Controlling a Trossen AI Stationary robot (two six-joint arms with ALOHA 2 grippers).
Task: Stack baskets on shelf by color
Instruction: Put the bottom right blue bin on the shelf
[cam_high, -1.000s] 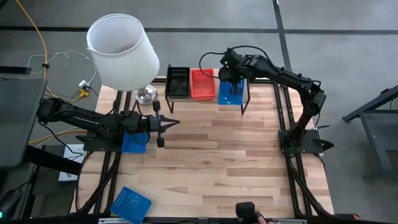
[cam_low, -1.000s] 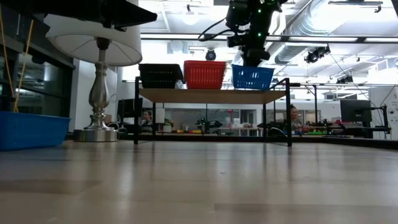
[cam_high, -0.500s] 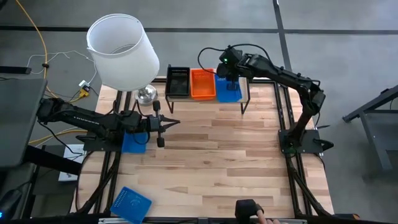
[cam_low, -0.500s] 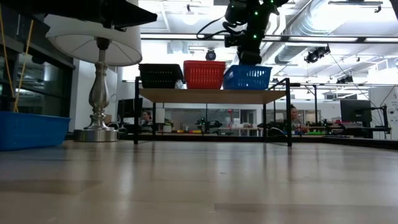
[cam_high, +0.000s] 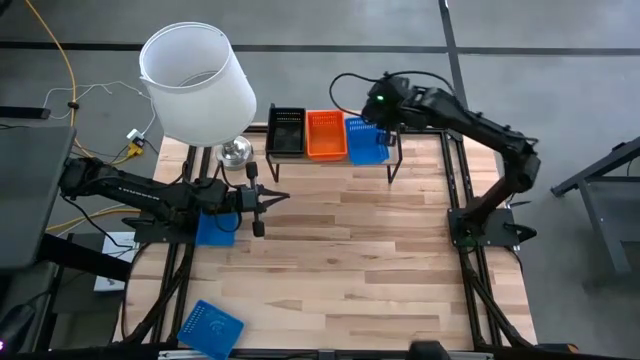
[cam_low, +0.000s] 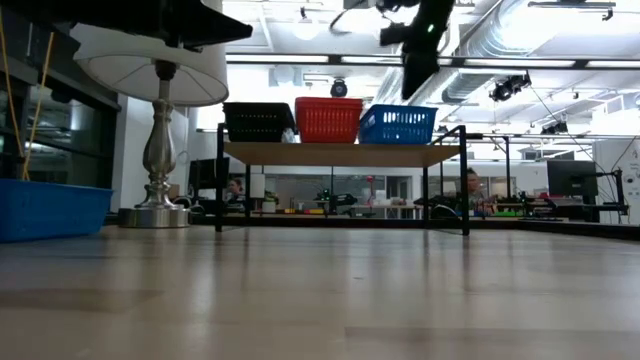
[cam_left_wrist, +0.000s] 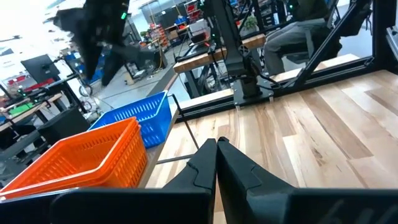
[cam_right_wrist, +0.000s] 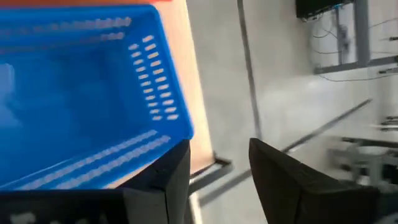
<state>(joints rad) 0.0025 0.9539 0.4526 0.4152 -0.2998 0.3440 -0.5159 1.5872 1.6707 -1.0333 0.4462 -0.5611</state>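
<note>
Baskets: black (cam_high: 285, 131), orange (cam_high: 325, 135), blue (cam_high: 365, 140) side by side on shelf (cam_low: 340, 153), sorted by color.
Right end effector (cam_right_wrist: 217, 168): spread, empty, above blue.
Left end effector (cam_left_wrist: 216, 163): pressed together, idle, frame left.

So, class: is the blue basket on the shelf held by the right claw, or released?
Released. The blue basket sits level on the shelf beside the red one, and the right claw is open, clear above it.

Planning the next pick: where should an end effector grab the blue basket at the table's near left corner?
Grip one long rim wall of the blue basket, coming straight down from above. It lies open side up and turned askew, so the thin upright wall fits between the fingers once the wrist is turned to match.
</note>
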